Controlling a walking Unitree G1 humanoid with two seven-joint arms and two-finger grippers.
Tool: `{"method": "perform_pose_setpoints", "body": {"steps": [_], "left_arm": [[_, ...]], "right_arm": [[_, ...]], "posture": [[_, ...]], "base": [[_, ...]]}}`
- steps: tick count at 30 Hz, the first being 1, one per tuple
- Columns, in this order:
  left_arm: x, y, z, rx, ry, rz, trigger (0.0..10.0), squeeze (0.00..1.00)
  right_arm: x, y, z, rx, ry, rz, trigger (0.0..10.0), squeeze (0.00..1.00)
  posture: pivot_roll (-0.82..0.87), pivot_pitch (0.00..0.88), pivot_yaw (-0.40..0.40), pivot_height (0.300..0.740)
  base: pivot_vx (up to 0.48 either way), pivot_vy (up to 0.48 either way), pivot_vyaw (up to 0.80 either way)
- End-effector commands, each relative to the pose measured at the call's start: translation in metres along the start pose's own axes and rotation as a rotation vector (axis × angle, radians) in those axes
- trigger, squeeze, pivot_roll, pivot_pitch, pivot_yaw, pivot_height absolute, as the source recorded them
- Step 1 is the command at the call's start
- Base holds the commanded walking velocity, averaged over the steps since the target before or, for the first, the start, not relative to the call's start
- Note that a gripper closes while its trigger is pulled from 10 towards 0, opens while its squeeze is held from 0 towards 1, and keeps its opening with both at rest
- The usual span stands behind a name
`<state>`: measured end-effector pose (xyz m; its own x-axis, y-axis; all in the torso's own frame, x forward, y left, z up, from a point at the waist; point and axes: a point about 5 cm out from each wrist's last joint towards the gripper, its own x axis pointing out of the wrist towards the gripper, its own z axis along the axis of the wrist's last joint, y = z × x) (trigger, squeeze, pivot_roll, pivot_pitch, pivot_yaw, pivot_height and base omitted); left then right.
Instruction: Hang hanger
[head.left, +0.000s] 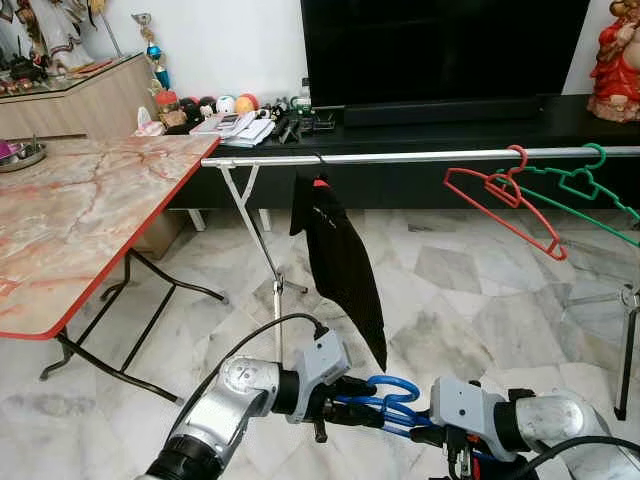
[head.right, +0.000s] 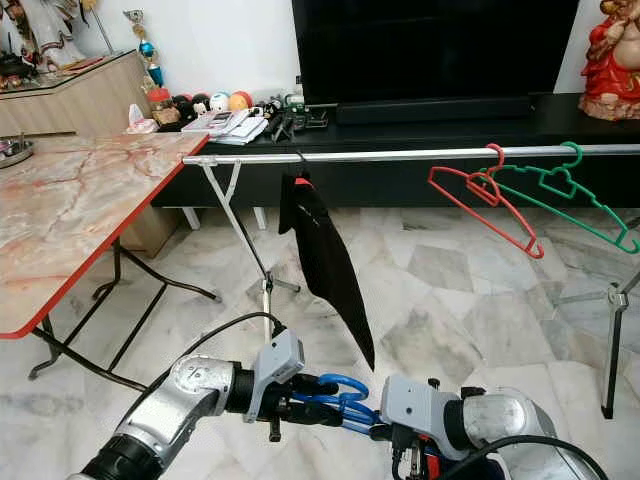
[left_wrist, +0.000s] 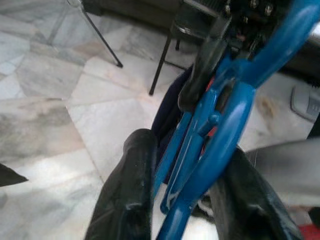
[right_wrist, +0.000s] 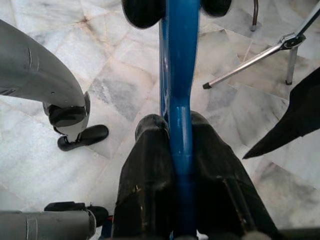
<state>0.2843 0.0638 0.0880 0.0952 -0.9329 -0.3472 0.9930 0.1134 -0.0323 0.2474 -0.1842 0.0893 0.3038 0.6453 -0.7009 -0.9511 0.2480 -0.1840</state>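
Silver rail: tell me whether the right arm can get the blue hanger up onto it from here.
Probably yes. The silver rail has bare stretch between the black garment and the red hanger. The right tool grips the blue hanger, and the left one is open around it.

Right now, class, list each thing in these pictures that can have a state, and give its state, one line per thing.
blue hanger: held low in the right gripper, not yet on the rail
left gripper: open around the blue hanger
right gripper: shut on the blue hanger
red hanger: hanging on the rail
green hanger: hanging on the rail
black cloth: hanging from the rail
rail: level on its stands
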Motion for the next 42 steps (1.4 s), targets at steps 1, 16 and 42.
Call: {"method": "perform_pose_setpoints", "body": {"steps": [1,16,42], "left_arm": [[0.0039,-0.0082,-0.0041,0.030,0.043,-0.070,0.0,0.00],[0.0071,-0.0093,-0.0040,0.035,0.045,-0.066,0.0,0.00],[0.0065,-0.0103,-0.0065,0.028,0.046,-0.063,0.0,0.00]], "right_arm": [[-0.0048,-0.0100,0.0173,-0.055,-0.050,-0.038,10.0,0.00],[-0.0003,-0.0089,0.0166,-0.045,-0.051,-0.028,10.0,0.00],[-0.0013,-0.0068,0.0173,-0.031,-0.089,0.016,10.0,0.88]], "posture": [[-0.06,0.000,0.110,0.740],[-0.06,0.000,0.115,0.740],[-0.06,0.000,0.113,0.740]], "base": [[0.000,0.000,0.00],[0.000,0.000,0.00],[0.000,0.000,0.00]]}}
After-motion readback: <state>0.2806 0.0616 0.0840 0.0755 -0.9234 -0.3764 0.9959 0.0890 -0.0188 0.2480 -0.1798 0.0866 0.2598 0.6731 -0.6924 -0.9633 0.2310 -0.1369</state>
